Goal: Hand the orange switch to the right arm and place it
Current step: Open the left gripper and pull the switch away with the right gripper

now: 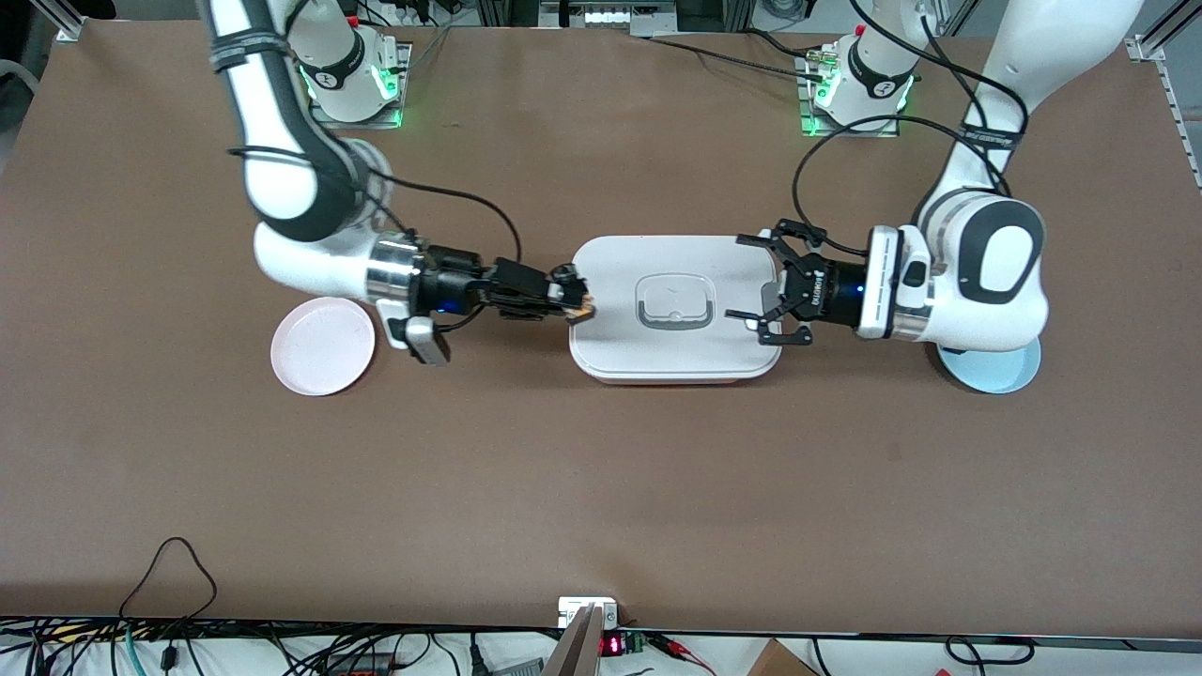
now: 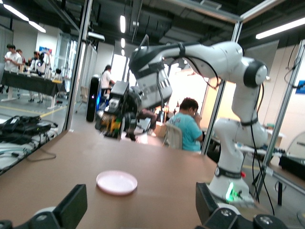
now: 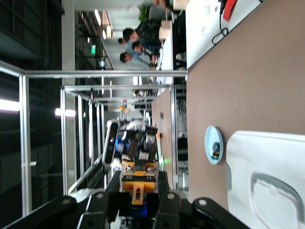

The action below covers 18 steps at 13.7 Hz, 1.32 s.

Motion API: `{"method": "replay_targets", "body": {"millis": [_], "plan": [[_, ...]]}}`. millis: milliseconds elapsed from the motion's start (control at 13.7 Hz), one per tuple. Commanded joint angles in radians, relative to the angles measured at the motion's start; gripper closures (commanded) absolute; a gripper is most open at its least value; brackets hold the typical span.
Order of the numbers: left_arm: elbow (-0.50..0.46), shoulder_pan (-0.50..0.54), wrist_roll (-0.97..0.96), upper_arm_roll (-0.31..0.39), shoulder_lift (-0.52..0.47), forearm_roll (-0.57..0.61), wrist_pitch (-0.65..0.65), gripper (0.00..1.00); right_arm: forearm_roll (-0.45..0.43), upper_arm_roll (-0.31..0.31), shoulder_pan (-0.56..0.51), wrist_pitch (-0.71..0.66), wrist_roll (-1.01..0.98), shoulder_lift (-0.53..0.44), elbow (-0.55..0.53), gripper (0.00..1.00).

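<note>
Over the white lidded box (image 1: 672,308), at its end toward the right arm, your right tool (image 1: 580,299) is pinching the orange switch (image 1: 586,304) between closed fingers; the switch is showing as a tiny orange block (image 3: 137,187) in the right wrist view. Your left tool (image 1: 762,281) is hovering over the box's other end, fingers spread wide and gripping nothing. A smooth round pink plate (image 1: 323,345) is sitting on the matte brown table (image 1: 601,469), with a pale blue plate (image 1: 986,368) under the left arm.

My brown table (image 1: 601,488) carries a white lidded box (image 1: 671,308) mid-bench, a pink plate (image 1: 323,345) and a blue plate (image 1: 989,368) toward opposite ends.
</note>
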Motion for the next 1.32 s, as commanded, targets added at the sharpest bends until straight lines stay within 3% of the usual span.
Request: {"method": "replay_targets", "body": {"millis": [0, 292, 585, 950, 1243], "plan": [[-0.012, 0.053, 0.010, 0.014, -0.036, 0.090, -0.025, 0.00, -0.108, 0.013, -0.112, -0.165, 0.005, -0.079, -0.084, 1.00], [-0.010, 0.088, 0.014, 0.095, -0.042, 0.168, -0.088, 0.00, -0.291, 0.011, -0.299, -0.438, -0.015, -0.144, -0.139, 1.00], [-0.009, 0.107, 0.008, 0.141, -0.041, 0.239, -0.113, 0.00, -0.429, 0.011, -0.434, -0.592, -0.013, -0.226, -0.142, 1.00], [0.000, 0.107, -0.007, 0.201, -0.042, 0.443, -0.122, 0.00, -0.460, 0.011, -0.493, -0.648, -0.007, -0.279, -0.141, 1.00], [0.002, 0.107, -0.162, 0.225, -0.048, 0.540, -0.115, 0.00, -0.460, 0.010, -0.511, -0.654, -0.013, -0.320, -0.138, 1.00]]}}
